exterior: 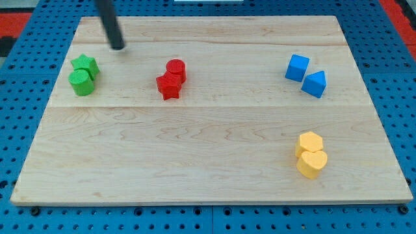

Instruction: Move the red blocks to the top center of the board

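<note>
A red cylinder [176, 69] and a red star block [169, 85] sit touching, left of the board's middle, the star just below and left of the cylinder. My tip [117, 47] rests on the board near the top left, above and to the left of the red blocks, apart from them. It is just above and right of the green blocks.
A green star block [86, 64] and a green cylinder [81, 82] sit together at the left. Two blue blocks [297, 67] [315, 84] are at the upper right. Two yellow blocks [310, 141] [312, 164] are at the lower right. The wooden board [208, 149] lies on a blue pegboard.
</note>
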